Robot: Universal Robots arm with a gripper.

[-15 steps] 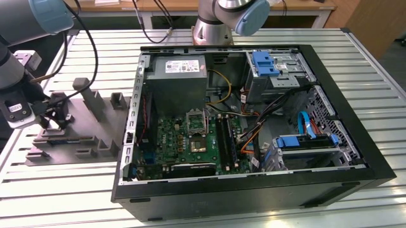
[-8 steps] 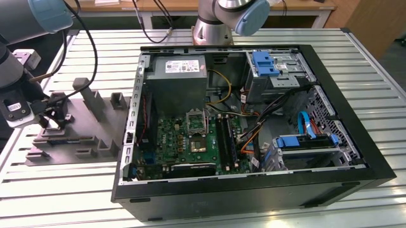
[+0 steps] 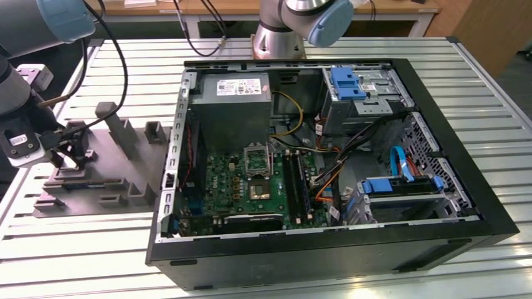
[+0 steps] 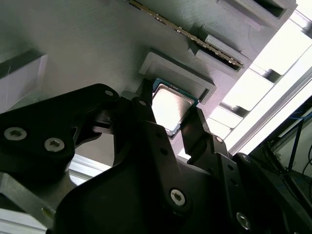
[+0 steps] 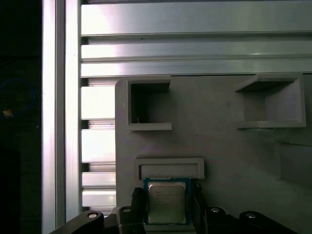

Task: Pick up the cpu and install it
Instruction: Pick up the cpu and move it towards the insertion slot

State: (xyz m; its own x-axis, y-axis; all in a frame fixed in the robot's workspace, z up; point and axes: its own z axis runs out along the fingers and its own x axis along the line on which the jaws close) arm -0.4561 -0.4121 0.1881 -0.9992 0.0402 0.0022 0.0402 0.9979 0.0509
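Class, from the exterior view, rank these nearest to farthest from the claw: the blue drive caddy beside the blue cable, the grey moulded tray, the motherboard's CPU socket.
1. Grey moulded tray, right under the claw, at the exterior view's left.
2. CPU socket, on the motherboard, mid-case.
3. Blue drive caddy, at the exterior view's right.

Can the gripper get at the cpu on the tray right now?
Probably yes: the gripper straddles the cpu on the grey tray; nothing covers it, and the raised block borders just one edge.
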